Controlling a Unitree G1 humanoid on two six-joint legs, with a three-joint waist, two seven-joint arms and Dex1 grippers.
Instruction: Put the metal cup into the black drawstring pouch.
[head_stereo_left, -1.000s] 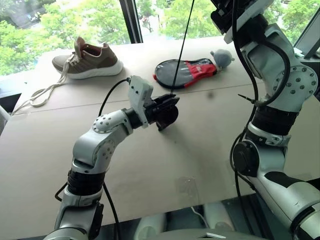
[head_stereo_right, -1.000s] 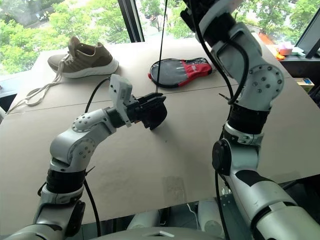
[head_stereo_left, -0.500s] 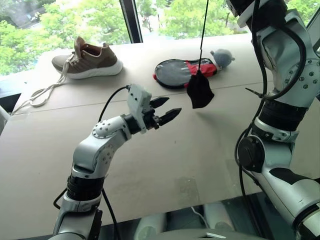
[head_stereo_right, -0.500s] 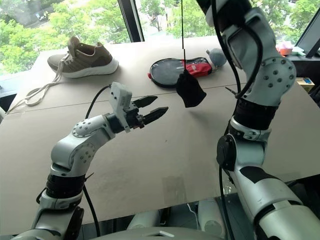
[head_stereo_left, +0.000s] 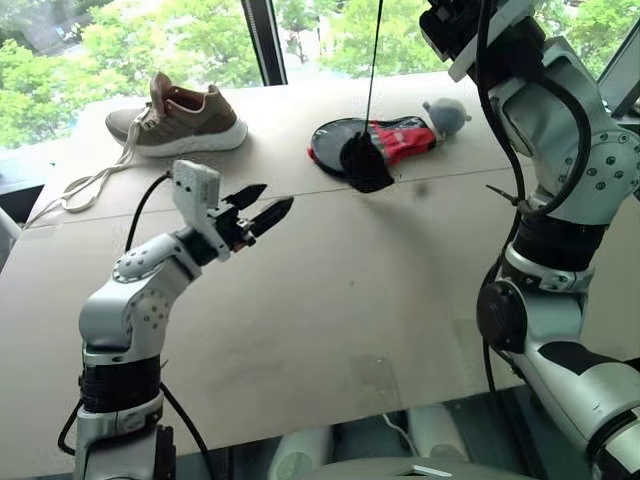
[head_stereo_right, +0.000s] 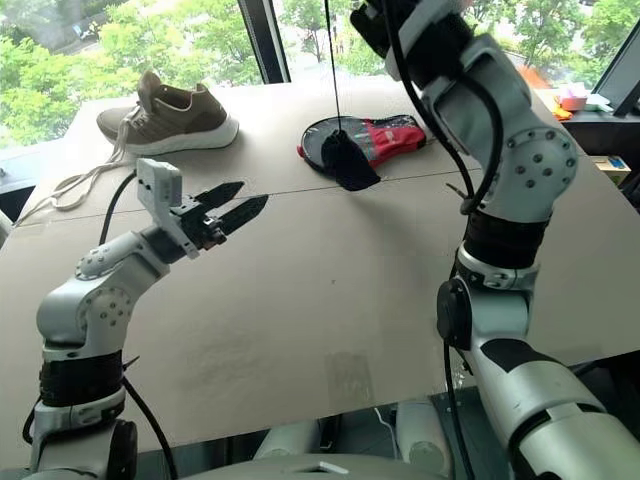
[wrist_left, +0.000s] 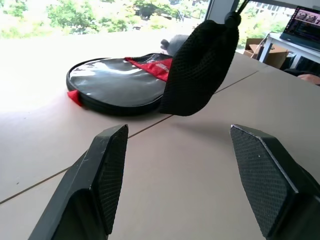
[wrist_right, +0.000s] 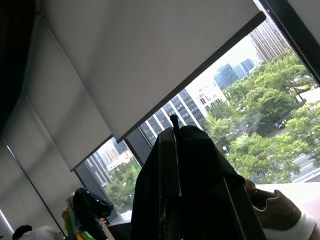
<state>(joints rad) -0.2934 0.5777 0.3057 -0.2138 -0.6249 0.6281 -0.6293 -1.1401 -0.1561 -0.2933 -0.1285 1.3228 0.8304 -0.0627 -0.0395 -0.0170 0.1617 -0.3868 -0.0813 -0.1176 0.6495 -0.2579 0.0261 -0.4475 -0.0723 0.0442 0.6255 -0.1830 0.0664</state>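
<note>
The black drawstring pouch (head_stereo_left: 365, 165) hangs bulging from its thin cord (head_stereo_left: 375, 60) just above the table, in front of the paddle case. The cord runs straight up to my raised right gripper (wrist_right: 174, 131), whose fingers are shut on it. My left gripper (head_stereo_left: 278, 194) is open and empty, held level over the table well to the left of the pouch and pointing toward it. In the left wrist view the pouch (wrist_left: 200, 70) hangs beyond the two spread fingers (wrist_left: 107, 165). The metal cup is hidden.
A black-and-red paddle case (head_stereo_left: 390, 138) lies behind the pouch with a grey plush toy (head_stereo_left: 445, 113) at its right end. A tan sneaker (head_stereo_left: 180, 115) with trailing laces sits at the back left. The beige table (head_stereo_left: 350, 300) has a seam across it.
My left gripper opened, let go of the pouch and drew away to the left. The pouch swung on its cord and now hangs near the paddle case.
</note>
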